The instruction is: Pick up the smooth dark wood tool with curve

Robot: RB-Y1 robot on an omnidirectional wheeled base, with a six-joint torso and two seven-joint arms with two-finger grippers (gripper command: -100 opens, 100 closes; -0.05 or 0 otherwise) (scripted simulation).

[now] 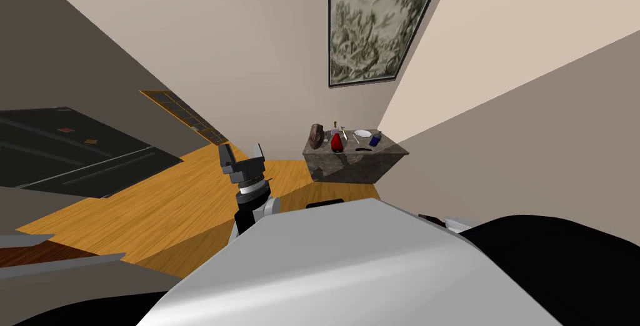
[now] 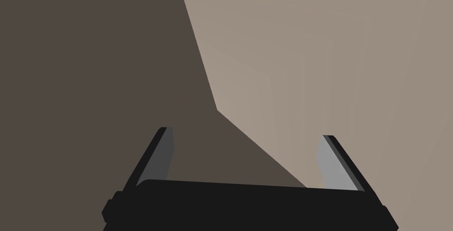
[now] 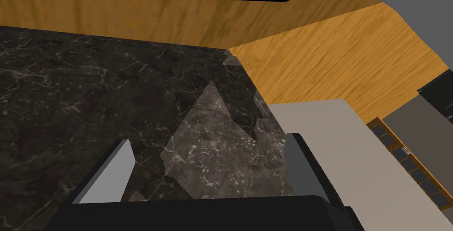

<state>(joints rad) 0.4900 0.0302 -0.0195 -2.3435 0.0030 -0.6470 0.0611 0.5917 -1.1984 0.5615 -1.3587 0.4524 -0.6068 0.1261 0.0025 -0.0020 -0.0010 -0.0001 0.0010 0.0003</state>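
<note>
L pincer (image 1: 242,148) raised in front, blades released and empty; R pincer (image 3: 209,139) likewise released, facing a dark veined stone surface (image 3: 88,109). Task item, a small dark curved tool (image 1: 360,149), lies well away across the orange wood-plank floor (image 1: 156,203), on the grey veined stone tabletop (image 1: 350,167) near its front edge, btwn a red bottle (image 1: 337,142) and a small blue item (image 1: 375,140). Assessment: approach step, grasp not begun; next move req. closing on the tabletop, then a low pinch across the tool.
</note>
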